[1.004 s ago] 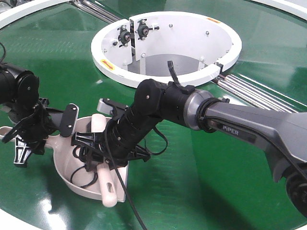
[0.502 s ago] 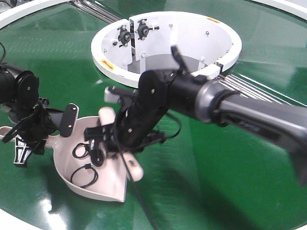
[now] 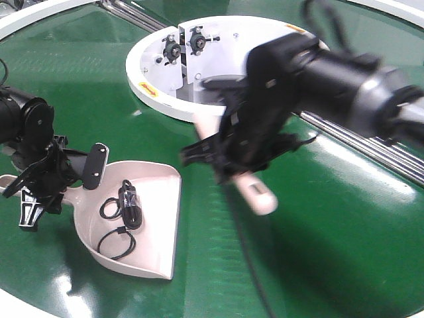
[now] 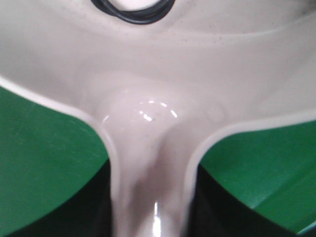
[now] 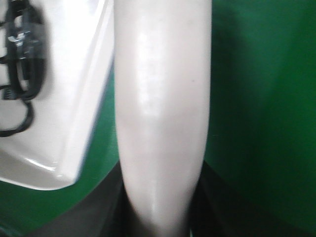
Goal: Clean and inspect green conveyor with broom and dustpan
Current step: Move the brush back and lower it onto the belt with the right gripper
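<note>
Clenching dustpan (image 3: 159, 199) handle with left pincer (image 3: 40, 182), pinning scoop flat on green conveyor (image 3: 331, 238) so black cable (image 3: 126, 205) can't slide out; gripping broom (image 3: 258, 195) in right pincer (image 3: 232, 156), held up off belt near white ring (image 3: 149, 89); probably clearing room for tipping, lol

Factory floor: green conveyor (image 3: 331, 258), steel rollers (image 3: 136, 18)

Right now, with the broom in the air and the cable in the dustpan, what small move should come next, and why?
Probably raise the dustpan slightly, mouth tipped up. The black cable lies inside it, the broom is held above the green conveyor, apart from the pan, and the left fingers grip its handle, so nothing seems to block a lift.
</note>
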Controlling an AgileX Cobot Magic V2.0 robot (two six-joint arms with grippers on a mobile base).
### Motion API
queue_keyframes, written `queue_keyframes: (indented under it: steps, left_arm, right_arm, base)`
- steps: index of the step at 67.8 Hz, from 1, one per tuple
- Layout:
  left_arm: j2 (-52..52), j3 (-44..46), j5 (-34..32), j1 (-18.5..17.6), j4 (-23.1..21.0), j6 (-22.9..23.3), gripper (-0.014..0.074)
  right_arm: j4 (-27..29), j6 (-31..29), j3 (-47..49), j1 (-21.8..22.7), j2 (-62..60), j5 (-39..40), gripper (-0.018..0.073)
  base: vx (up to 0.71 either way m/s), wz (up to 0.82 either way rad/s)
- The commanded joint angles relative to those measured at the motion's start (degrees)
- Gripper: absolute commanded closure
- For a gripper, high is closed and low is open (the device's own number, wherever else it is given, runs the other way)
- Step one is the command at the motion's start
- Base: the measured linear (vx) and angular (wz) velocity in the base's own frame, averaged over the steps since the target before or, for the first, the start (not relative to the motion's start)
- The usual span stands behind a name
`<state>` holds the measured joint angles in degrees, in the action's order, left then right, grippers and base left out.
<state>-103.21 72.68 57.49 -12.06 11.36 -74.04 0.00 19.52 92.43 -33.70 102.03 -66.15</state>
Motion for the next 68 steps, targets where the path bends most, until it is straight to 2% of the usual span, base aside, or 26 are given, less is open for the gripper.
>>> queue_keyframes:
  steps: [1,18,29,40,46,68]
  left_arm:
    - [2.6,1.03,-1.18,-0.27,0.02,0.81,0.0604]
    - [2.6,1.03,-1.18,-0.27,0.02,0.81,0.0604]
    - [2.6,1.03,-1.18,-0.27,0.02,0.81,0.0604]
    - [2.6,1.03,-1.18,-0.27,0.02,0.81,0.0604]
    - [2.6,1.03,-1.18,-0.27,0.02,0.81,0.0604]
    - [2.6,1.03,-1.18,-0.27,0.02,0.81,0.0604]
  right_arm:
    - [-1.81,-3.01,-1.61,3.82,-6.65,2.22,0.0561]
    - [-1.24,-8.21,-17.76,15.29,-17.2,8.63,0.0561]
    - [-1.19,-13.78,-28.11,22.36,-23.77,11.02,0.0561]
    - [-1.19,-14.85,-34.83,28.07,-28.3,15.01,0.0561]
    - [-1.15,-16.29,-37.38,29.47,-29.24,16.96,0.0561]
    - [-0.65,-18.66,-39.09,29.37,-29.09,20.91,0.0561]
  base:
    - [0.0,0.0]
    - [0.0,0.0]
    - [0.0,0.0]
    - [0.0,0.0]
    - [0.0,0.0]
    - [0.0,0.0]
